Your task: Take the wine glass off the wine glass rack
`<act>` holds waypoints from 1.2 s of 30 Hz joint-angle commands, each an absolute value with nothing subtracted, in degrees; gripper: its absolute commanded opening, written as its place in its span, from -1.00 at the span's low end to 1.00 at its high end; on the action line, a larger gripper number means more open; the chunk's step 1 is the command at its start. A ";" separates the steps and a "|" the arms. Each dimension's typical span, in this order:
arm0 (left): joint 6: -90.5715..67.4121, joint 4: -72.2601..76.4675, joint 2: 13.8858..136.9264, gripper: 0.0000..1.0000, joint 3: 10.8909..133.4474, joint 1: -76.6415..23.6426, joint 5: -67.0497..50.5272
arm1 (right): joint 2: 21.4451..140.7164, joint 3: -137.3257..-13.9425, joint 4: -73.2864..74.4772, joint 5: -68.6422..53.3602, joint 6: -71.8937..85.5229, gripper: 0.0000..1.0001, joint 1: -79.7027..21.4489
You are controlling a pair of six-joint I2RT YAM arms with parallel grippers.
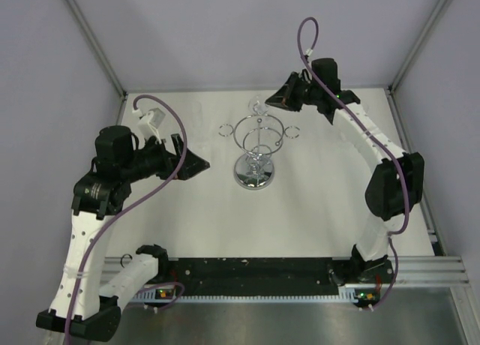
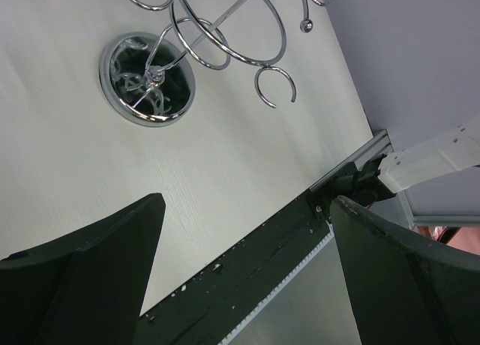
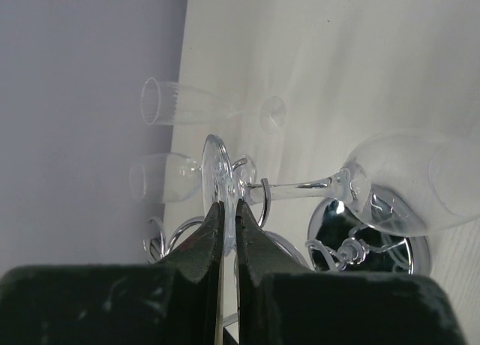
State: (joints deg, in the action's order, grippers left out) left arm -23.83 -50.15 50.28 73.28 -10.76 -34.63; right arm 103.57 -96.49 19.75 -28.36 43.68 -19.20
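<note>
The chrome wine glass rack (image 1: 254,144) stands mid-table on its round mirrored base (image 1: 253,177). A clear wine glass (image 3: 390,181) hangs upside down from it, its stem (image 3: 300,187) passing through a wire loop (image 3: 265,201) and its bowl beside the base (image 3: 352,247). My right gripper (image 3: 229,205) is shut on the rim of the glass's flat foot (image 3: 216,165); in the top view it (image 1: 274,100) sits just behind the rack. My left gripper (image 1: 196,165) is open and empty to the rack's left; its wrist view shows the rack (image 2: 225,37) and its base (image 2: 148,79).
Two other clear glasses stand on the table by the back wall: a flute (image 3: 184,105) and a rounder glass (image 3: 160,178). Metal frame posts stand at the table's back corners (image 1: 120,90). A black rail (image 1: 255,274) runs along the near edge.
</note>
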 commanded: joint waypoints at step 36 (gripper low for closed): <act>-28.91 -42.55 47.20 0.97 72.16 -10.55 -41.30 | 96.87 -106.79 0.53 -33.21 43.78 -1.00 -17.40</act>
State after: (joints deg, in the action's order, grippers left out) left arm -25.78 -48.82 48.80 72.77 -10.76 -37.41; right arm 103.11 -102.78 6.94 -30.94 47.20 -18.02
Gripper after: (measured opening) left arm 0.983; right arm 0.023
